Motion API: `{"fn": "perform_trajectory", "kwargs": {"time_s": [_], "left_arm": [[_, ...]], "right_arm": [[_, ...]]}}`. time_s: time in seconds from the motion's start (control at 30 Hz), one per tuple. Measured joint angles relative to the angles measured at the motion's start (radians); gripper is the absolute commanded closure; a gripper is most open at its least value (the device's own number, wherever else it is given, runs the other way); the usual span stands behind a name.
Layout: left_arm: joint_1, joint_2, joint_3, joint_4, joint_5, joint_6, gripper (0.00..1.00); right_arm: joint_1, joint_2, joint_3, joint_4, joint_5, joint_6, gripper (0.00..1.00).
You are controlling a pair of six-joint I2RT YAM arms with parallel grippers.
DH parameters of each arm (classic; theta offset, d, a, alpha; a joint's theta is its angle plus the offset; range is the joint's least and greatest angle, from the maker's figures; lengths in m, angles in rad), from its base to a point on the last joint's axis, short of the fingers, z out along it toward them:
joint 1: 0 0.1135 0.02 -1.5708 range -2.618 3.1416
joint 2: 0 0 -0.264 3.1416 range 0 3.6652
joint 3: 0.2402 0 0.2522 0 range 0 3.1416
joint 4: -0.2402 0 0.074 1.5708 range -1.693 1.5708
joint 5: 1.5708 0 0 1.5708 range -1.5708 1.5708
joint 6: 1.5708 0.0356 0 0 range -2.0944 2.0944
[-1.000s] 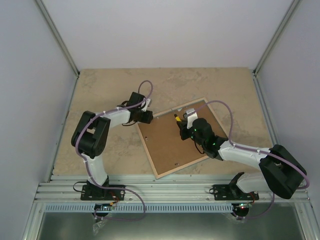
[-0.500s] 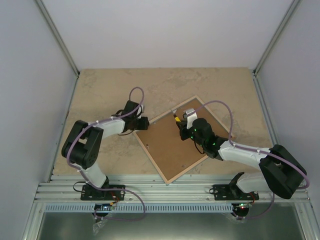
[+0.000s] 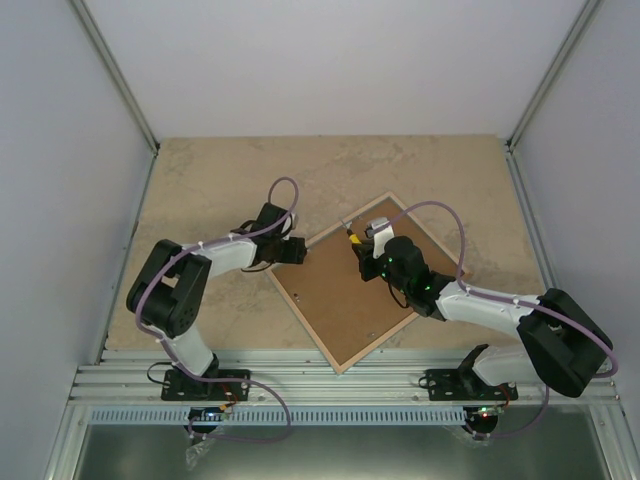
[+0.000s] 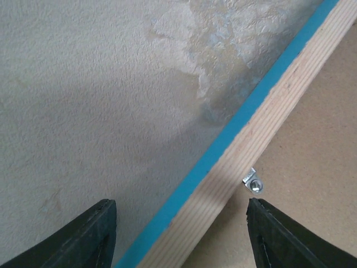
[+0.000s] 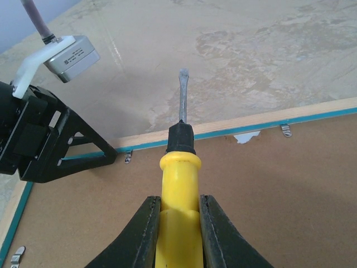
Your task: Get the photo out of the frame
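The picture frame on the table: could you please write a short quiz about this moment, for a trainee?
1. True or false: the large turquoise-edged wooden picture frame lies with its brown fibreboard backing facing up.
2. The right fingers hold: A) a yellow-handled screwdriver; B) a roll of tape; C) nothing.
3. Fill in: the left fingers stand ___, one on either side of the frame's rail.
Key: 1 true; 2 A; 3 open.

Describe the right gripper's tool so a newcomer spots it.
Start at the large turquoise-edged frame lying back-up. Near its far edge, the right gripper clamps a screwdriver: the only yellow-handled thing there, black collar, bare metal shaft.
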State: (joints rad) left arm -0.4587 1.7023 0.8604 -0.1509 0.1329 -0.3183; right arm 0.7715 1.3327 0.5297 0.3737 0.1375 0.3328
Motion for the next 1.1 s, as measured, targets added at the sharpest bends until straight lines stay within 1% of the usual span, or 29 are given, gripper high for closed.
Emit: {"fn": "perform_trajectory", "kwargs": {"time_s": [0.13, 0.3, 0.43, 0.57, 0.67, 0.7, 0.8, 0.93, 1.1], "left_arm": [[-0.011, 0.004, 0.003, -0.005, -0.032, 0.005, 0.36], [-0.039, 0.017, 0.018, -0.019, -0.093, 0.007, 0.42], [-0.053, 0.024, 0.029, -0.031, -0.132, 0.009, 0.54], [-0.065, 0.021, 0.034, -0.041, -0.134, 0.037, 0.69], [-0.078, 0.013, 0.032, -0.053, -0.135, 0.009, 0.78], [-0.078, 0.011, 0.029, -0.052, -0.14, -0.014, 0.79], [-0.079, -0.02, 0.005, -0.067, -0.132, -0.023, 0.8], [-0.076, -0.057, -0.025, -0.087, -0.143, -0.101, 0.8], [-0.063, -0.096, -0.066, -0.095, -0.158, -0.189, 0.76]], "right_arm": [[0.0, 0.0, 0.0, 0.0, -0.004, 0.0, 1.0], [0.0, 0.002, 0.0, 0.0, -0.011, 0.0, 1.0], [0.0, 0.002, 0.0, 0.0, -0.015, 0.0, 1.0], [0.0, 0.002, 0.0, 0.0, -0.018, 0.0, 1.0], [0.0, 0.006, 0.0, 0.0, -0.021, 0.0, 1.0], [0.0, 0.008, 0.0, 0.0, -0.022, 0.0, 1.0], [0.0, 0.009, 0.0, 0.0, -0.026, -0.001, 1.0], [0.0, 0.014, 0.002, 0.0, -0.043, -0.005, 1.0], [0.0, 0.047, 0.021, -0.002, -0.083, -0.012, 1.0]]}}
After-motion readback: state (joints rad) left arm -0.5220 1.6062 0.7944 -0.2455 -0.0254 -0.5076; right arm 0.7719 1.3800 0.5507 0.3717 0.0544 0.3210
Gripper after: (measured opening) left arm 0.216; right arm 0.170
